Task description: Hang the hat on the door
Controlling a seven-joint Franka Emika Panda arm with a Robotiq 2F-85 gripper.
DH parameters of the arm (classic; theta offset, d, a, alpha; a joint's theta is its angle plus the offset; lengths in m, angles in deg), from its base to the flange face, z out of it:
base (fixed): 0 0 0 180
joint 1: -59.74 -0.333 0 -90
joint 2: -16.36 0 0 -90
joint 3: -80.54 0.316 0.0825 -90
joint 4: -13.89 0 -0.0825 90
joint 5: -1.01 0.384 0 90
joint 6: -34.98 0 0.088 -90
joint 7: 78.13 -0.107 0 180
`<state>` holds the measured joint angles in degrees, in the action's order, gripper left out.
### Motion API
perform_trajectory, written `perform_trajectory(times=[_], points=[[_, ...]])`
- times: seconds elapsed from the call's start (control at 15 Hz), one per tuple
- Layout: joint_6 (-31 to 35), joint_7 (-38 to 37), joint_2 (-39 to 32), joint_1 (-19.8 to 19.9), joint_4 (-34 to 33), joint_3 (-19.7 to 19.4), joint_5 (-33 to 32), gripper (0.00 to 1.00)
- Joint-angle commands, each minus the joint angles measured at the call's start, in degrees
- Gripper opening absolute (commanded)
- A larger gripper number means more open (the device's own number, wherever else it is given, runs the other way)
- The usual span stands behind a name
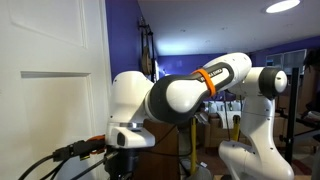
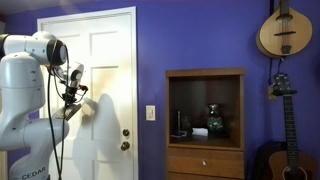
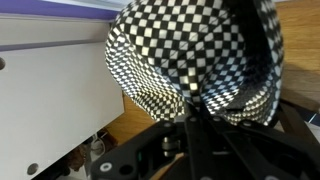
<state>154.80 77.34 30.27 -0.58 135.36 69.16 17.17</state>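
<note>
Door (image 2: 108, 50) walled off everything ahead of end effector (image 3: 190, 104); hat (image 3: 190, 55) filled the gap between. Knob (image 2: 125, 146) protruded below. Free air ran sideways toward cabinet (image 2: 205, 125).

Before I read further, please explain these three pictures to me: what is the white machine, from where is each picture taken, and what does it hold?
The white machine is a robot arm with a tool at its end for grasping. Two pictures come from cameras standing in the room; both exterior views show the arm beside the white door. The third comes from a camera on the wrist: there the tool pinches the hat, a dark mesh that looks chequered, close to the door. A wooden cabinet stands further along the blue wall.
</note>
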Motion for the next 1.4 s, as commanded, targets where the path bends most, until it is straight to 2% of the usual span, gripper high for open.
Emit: perform_trajectory(times=[0.0, 0.2, 0.33, 0.4, 0.73, 0.8, 0.93, 1.0, 1.33], points=[[3.2, 2.0, -2.0, -0.8, 0.3, -2.3, -2.4, 0.01], [6.5, 1.7, -3.3, -1.6, 1.1, -3.8, -2.7, 0.01], [10.1, 1.6, -4.2, -3.4, 1.4, -5.7, -2.3, 0.01], [6.1, 1.2, -4.2, 6.2, 0.6, 3.2, 0.0, 0.04], [8.2, 1.1, -5.0, 5.3, 1.0, 2.5, 0.0, 0.04], [8.8, 0.9, -5.6, 5.5, 1.0, 2.5, -1.1, 0.01], [11.2, 2.8, -7.6, 9.0, 0.7, 5.4, -1.0, 0.01], [12.8, 1.6, -7.8, 3.1, 0.9, 0.5, -2.5, 0.01], [17.4, 2.2, -10.6, 0.9, 1.5, 0.4, -1.3, 0.01]])
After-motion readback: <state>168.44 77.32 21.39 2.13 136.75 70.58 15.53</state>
